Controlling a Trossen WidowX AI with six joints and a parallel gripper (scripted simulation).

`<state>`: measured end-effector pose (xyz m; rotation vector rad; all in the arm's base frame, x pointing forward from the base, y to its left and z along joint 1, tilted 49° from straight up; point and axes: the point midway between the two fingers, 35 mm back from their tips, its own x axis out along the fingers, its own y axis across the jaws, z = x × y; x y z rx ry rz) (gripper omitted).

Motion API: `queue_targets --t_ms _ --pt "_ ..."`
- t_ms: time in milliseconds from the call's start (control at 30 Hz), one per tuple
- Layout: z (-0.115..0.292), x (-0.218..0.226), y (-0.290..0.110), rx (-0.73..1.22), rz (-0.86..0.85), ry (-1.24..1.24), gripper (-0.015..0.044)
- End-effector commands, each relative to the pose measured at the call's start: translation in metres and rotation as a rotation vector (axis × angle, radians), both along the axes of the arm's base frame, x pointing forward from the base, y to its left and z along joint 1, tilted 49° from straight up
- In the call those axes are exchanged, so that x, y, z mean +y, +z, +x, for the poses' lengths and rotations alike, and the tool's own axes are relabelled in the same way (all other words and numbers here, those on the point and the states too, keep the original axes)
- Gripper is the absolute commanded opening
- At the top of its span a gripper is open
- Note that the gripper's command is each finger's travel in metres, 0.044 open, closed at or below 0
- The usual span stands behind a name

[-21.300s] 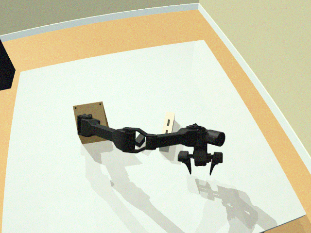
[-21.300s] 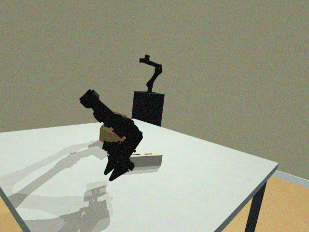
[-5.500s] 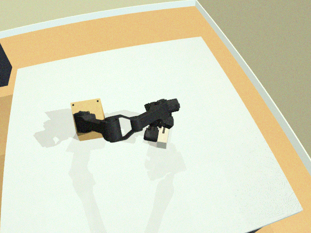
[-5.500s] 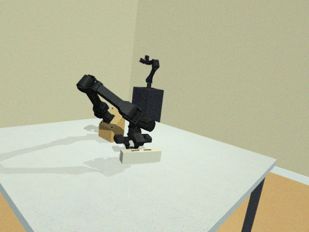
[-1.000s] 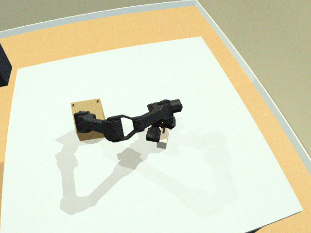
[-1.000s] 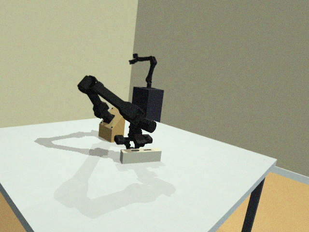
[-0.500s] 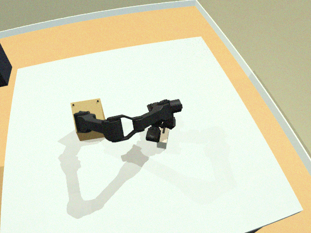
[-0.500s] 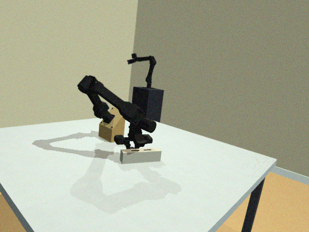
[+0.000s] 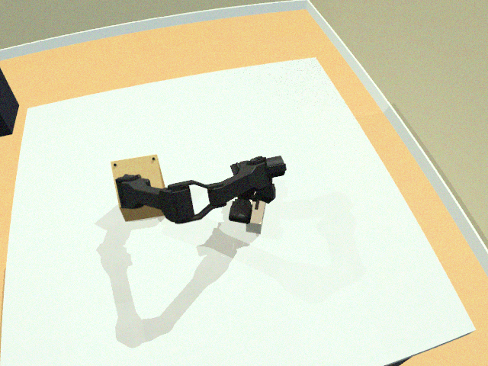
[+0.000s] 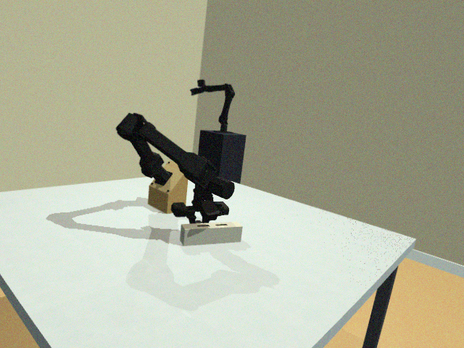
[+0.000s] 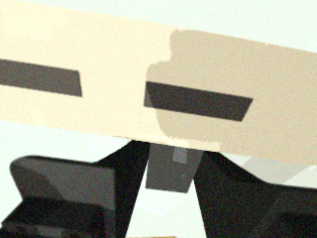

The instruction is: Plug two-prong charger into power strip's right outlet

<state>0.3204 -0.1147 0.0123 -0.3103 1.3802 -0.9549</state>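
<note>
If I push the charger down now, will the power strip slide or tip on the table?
Probably not tip: the power strip is a low, long block lying flat on the table. It may slide if the push is off vertical; nothing visibly anchors it. The charger, shut between the fingers, looks rigid and should not flex.
</note>
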Motion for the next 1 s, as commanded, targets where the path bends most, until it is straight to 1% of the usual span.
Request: queue_targets --t_ms 0,567,967 --pt "0.0066 -0.0031 0.0028 -0.028 -0.013 0.003 0.0" --pt "-0.0003 0.0 -0.0005 -0.001 0.0 0.001 0.0" --pt "-0.0003 0.0 -0.0005 -0.001 0.0 0.001 0.0315"
